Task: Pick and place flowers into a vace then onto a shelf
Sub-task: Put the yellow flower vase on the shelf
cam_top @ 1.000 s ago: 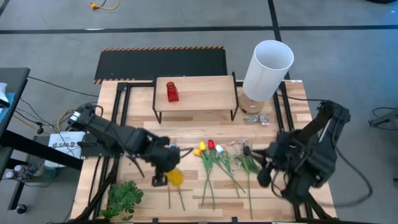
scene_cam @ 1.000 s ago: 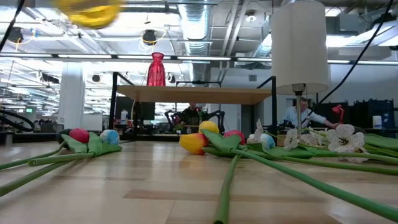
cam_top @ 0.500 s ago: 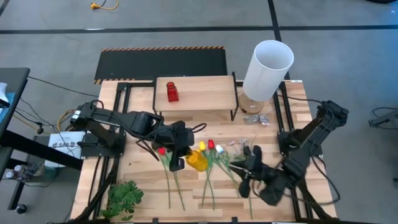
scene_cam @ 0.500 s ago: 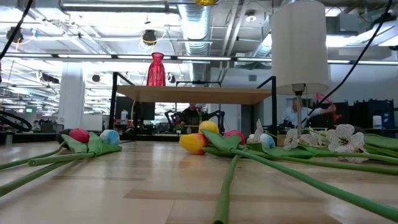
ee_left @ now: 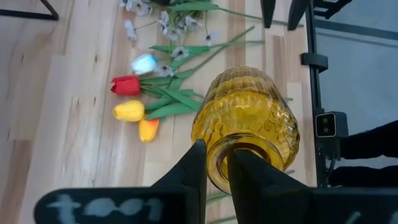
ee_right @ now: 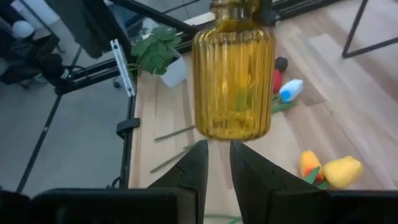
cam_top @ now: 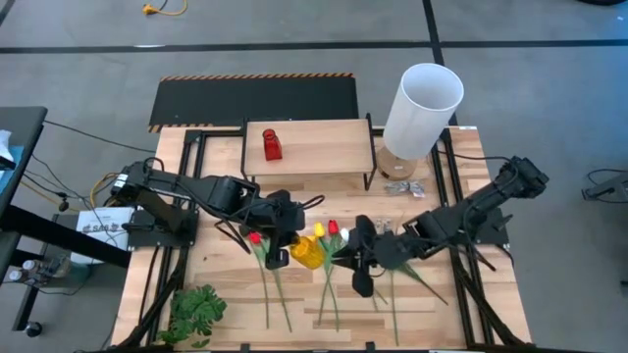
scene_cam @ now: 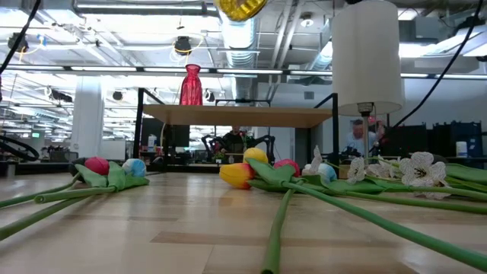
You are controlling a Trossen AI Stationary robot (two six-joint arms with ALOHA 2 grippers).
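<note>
The yellow ribbed glass vase [cam_top: 309,254] hangs in the air from my left gripper [cam_top: 287,242], which is shut on it. Only the vase's bottom [scene_cam: 240,7] shows in the low view. My right gripper [cam_top: 359,265] hovers just right of the vase, over the flowers [cam_top: 330,247], open by a narrow gap and touching nothing. The vase [ee_right: 233,74] shows in the upper middle of its wrist view. Tulips and white blossoms [scene_cam: 415,169] lie flat on the table. Two more tulips [cam_top: 258,239] lie left of the vase. The wooden shelf [cam_top: 324,147] stands at the far side. My left gripper holds the vase by the rim of its neck [ee_left: 214,167], the wall pinched with one finger [ee_left: 194,165] outside and the other [ee_left: 245,174] at the mouth. The fingers come from above. The vase hangs lifted clear of the table, roughly upright.
A small red vase [cam_top: 272,145] stands on the shelf. A tall white lamp [cam_top: 422,106] stands right of the shelf. A black panel [cam_top: 253,100] lies beyond it. A leafy green sprig [cam_top: 196,310] lies at the near left corner. A person [scene_cam: 358,141] shows in the room behind.
My left gripper carried the vase up, then toward the table's right and far side, over the tulips. My right gripper moved leftward from over the right-hand flowers, up close to the vase. The flowers stayed where they lay.
</note>
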